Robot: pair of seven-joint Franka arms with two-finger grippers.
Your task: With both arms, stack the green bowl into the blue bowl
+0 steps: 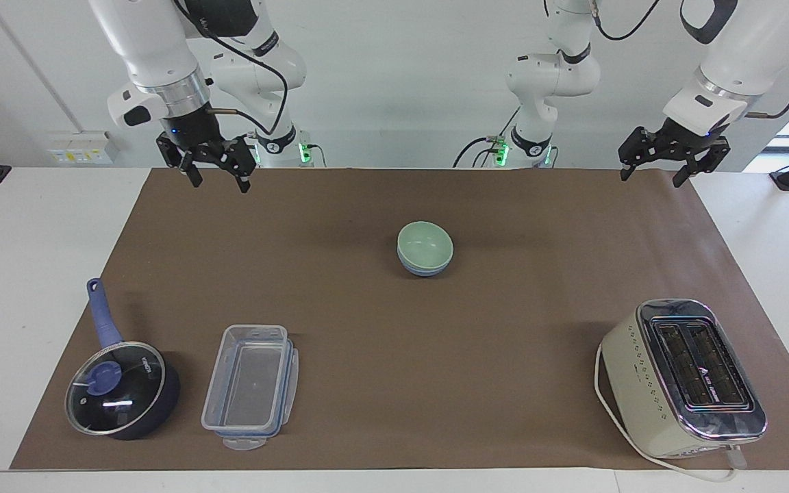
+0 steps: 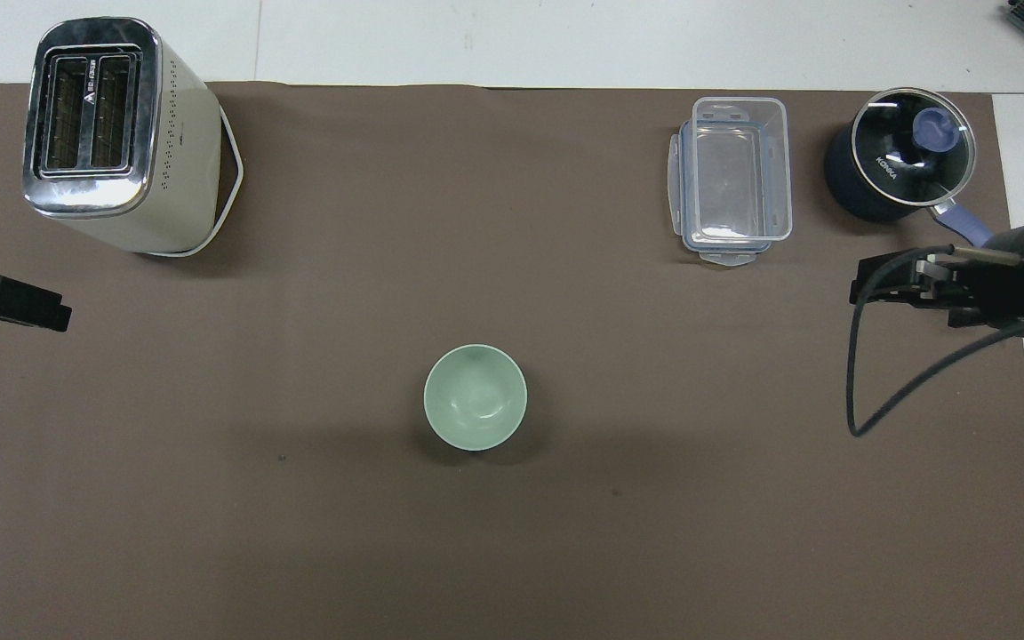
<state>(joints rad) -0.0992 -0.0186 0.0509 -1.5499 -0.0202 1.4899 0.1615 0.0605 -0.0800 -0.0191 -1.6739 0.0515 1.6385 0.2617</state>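
Observation:
The green bowl sits nested inside the blue bowl at the middle of the brown mat; only a thin blue edge shows under it. In the overhead view the green bowl hides the blue one. My right gripper is open and empty, raised over the mat's edge at the right arm's end, well apart from the bowls; it also shows in the overhead view. My left gripper is open and empty, and waits raised over the mat's corner at the left arm's end.
A cream toaster with its cord stands farther from the robots at the left arm's end. A clear lidded container and a dark blue saucepan with glass lid stand farther out at the right arm's end.

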